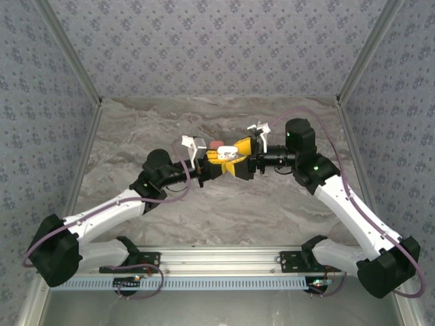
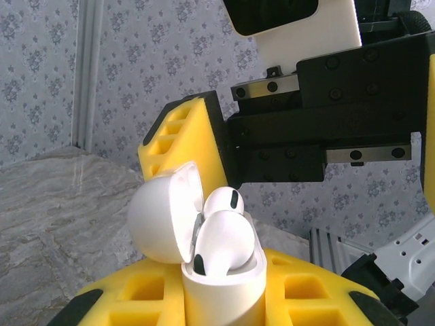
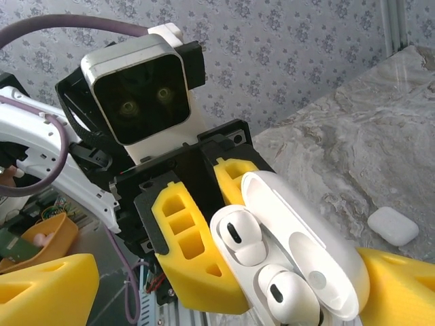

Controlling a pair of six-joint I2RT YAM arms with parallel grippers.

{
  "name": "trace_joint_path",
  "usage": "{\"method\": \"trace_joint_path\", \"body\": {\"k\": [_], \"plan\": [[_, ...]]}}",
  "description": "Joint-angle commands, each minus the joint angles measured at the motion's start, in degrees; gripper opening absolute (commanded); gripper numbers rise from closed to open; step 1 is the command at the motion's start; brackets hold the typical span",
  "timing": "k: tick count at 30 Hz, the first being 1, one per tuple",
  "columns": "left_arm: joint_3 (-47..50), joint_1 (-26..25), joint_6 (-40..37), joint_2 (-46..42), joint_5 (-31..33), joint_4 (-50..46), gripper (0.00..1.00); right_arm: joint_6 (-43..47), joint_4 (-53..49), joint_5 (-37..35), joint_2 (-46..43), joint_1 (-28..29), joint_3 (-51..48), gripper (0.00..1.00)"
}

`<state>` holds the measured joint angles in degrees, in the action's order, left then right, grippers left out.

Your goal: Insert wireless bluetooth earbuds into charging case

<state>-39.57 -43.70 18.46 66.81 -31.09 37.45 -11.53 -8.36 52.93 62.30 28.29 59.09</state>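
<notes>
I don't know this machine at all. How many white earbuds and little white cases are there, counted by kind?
open case: 1
closed case: 1, lying on the table
white earbuds: 2, both sitting in the open case
Total: 4

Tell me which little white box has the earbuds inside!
On the grey marble table, look at the middle, where two black-and-white robot arms meet. There the yellow-fingered left hand pinches an open white rounded plastic case with two white earbuds seated inside; the other white case, lying on the table, is shut.
</notes>
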Motion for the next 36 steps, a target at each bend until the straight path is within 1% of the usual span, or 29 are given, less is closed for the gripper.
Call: {"method": "trace_joint_path", "body": {"k": [1, 9, 12, 14, 16, 18, 21, 24, 28, 30, 32, 36], "plan": [[-0.3, 0.1, -0.8, 0.0, 1.9, 0.3, 0.0, 2.4, -2.4, 2.3, -3.1, 1.3, 1.6, 0.95], [-0.5, 0.0, -0.5, 0.8, 2.1, 0.5, 0.0, 4.6, -6.5, -4.0, -3.7, 1.5, 1.1, 0.97], [-0.5, 0.0, -0.5, 0.7, 2.5, 0.0, 0.0, 6.9, -10.8, -10.5, -3.9, 1.4, 2.7, 0.99], [-0.5, 0.0, -0.7, 0.8, 3.2, -0.8, 0.0, 8.6, -13.5, -16.6, -4.8, 1.1, 3.7, 1.0], [-0.6, 0.1, -0.9, 1.0, 4.2, -1.9, 0.0, 8.6, -13.7, -20.0, -6.2, -0.2, 3.7, 1.0], [-1.2, 0.1, -1.2, 1.8, 5.8, -4.2, 0.0, 8.0, -13.2, -25.0, -8.0, -1.5, 2.9, 1.0], [-2.8, 0.1, -2.0, 4.7, 8.7, -8.0, 0.0, 6.6, -12.0, -31.1, -10.7, -3.6, 0.4, 1.0], [-6.3, 0.6, -1.9, 10.7, 11.1, -12.5, 0.0, 1.9, -6.9, -34.1, -14.5, -6.5, -4.0, 1.0], [-14.4, 1.9, 1.8, 21.8, 11.6, -16.8, 0.0, -6.0, 3.3, -34.6, -19.2, -8.5, -11.4, 1.0], [-18.5, 2.4, 3.7, 27.4, 11.2, -17.6, 0.0, -8.1, 4.1, -34.8, -19.4, -8.7, -12.5, 1.0], [-23.9, 2.8, 5.3, 33.3, 11.5, -20.2, 0.0, -8.7, 2.8, -33.9, -18.9, -8.8, -12.4, 1.0], [-37.0, 4.3, 9.7, 44.0, 12.8, -31.5, 0.0, -9.2, 1.1, -32.9, -19.0, -8.9, -12.2, 1.0]]}}
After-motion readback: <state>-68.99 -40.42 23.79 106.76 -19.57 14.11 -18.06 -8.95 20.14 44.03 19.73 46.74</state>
